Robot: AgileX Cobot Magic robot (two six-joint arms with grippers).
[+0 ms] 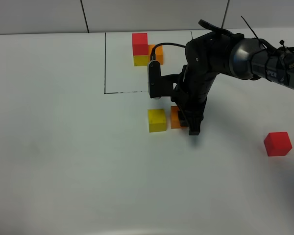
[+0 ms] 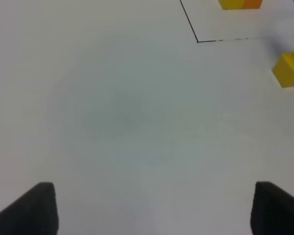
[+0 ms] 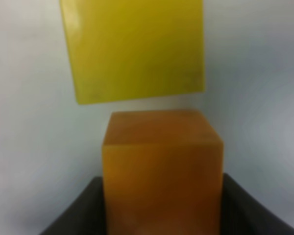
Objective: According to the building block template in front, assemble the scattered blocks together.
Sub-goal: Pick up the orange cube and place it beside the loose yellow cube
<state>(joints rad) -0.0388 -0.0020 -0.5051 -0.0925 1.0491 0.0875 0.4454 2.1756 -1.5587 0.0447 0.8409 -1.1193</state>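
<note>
**Orange Cube Gripped Beside Yellow at Frame's Near Edge**

A white table (image 1: 63, 171) spreads wide and bare across its left half and near side, leaving ample room to move there. The right arm (image 1: 235, 54) reaches in from the right edge of the overhead view and bends down near the middle, its dark bulk covering part of the near line of a black-line frame (image 1: 105, 63) drawn on the surface. Inside that frame, toward its far side, stands the building block template (image 1: 144, 49): a red cube on a yellow one, with an orange cube against them on the right.

Just outside the frame's near line sits the yellow block (image 1: 157, 120), flat on the table, with open surface to its left and in front. The orange block (image 1: 175, 117) is immediately to its right. The wrist view shows a thin strip of white between their facing sides, so the two are close but not touching. The red block (image 1: 277, 144) sits alone, well apart, near the table's right edge.

The right gripper (image 1: 183, 121) is clamped on the orange block, its black fingers (image 3: 73, 218) pressed against two opposite faces. The left gripper (image 2: 152, 210) has its jaws spread wide with nothing between them, over bare table to the left of the frame's corner.
</note>
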